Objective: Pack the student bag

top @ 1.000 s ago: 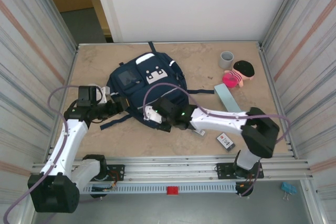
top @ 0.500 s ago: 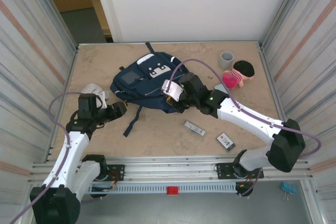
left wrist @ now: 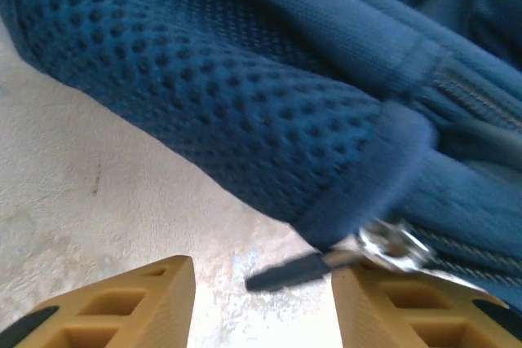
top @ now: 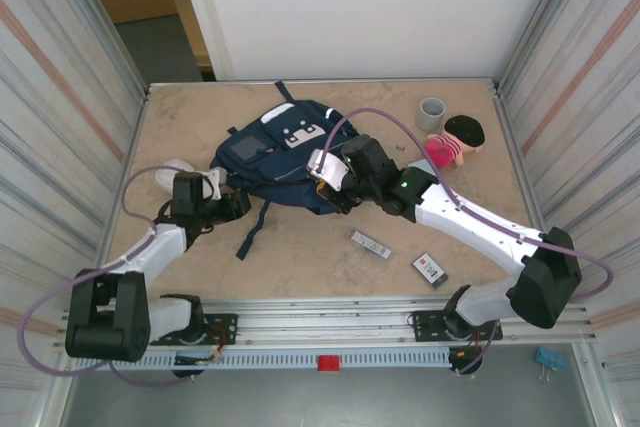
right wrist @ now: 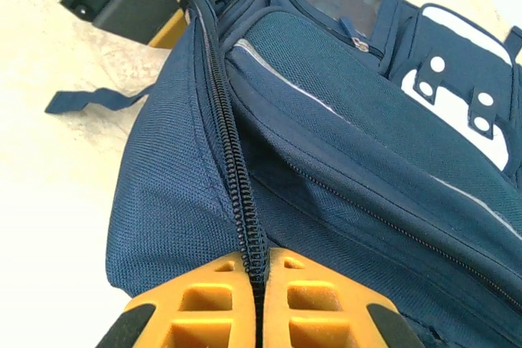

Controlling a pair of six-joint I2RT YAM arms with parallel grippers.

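So far nothing looks packed: the student bag (top: 285,152) is at mid-table with one edge held up, zip apparently closed, while the doll (top: 458,137), cup (top: 431,112), packet (top: 371,243) and card (top: 430,267) lie outside it. The right gripper (right wrist: 258,270) pinches the bag's zip seam. The left gripper (left wrist: 263,283) has its jaws apart, flanking the zip pull (left wrist: 298,266). The bag's interior is unseen, and the pull is blurred.
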